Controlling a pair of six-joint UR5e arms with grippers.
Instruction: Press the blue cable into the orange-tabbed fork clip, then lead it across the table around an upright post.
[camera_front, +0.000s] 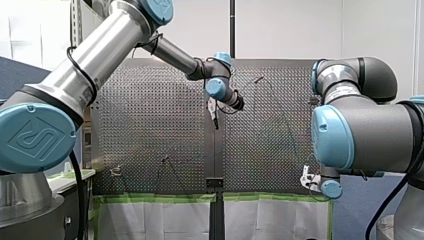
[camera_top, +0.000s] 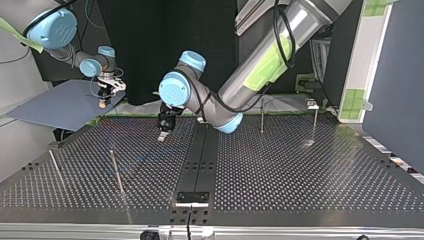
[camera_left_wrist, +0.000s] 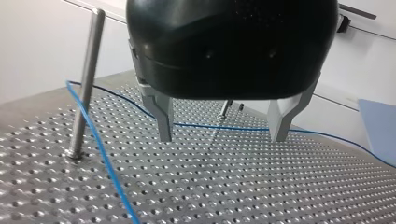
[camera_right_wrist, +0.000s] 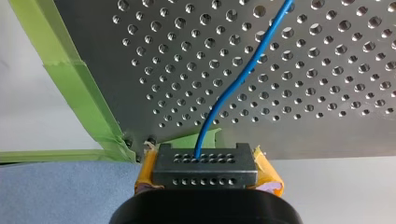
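Left wrist view: my left gripper (camera_left_wrist: 222, 138) hangs just above the perforated table (camera_left_wrist: 233, 186), its two metal fingers spread wide apart with nothing between them. The blue cable (camera_left_wrist: 100, 149) runs across the table beyond the fingertips and reaches an upright metal post (camera_left_wrist: 88, 79) off to one side of the gripper. There it bends round the post and comes back along the table surface.

In the right wrist view, my right gripper (camera_right_wrist: 205, 170) sits at the table's edge, beside a corner lined with green tape (camera_right_wrist: 79, 79). Its yellow pads (camera_right_wrist: 145, 170) are closed in on a dark block full of small holes, and the cable rises out of that block, so the gripper is clamped on the cable's end. From there the cable climbs away over the table in a gentle curve.

The top view shows the right gripper off the table's far left corner, above a blue-grey sheet (camera_top: 60, 105), well apart from the left gripper, which hovers near the table's middle. The cable is only faintly visible there.
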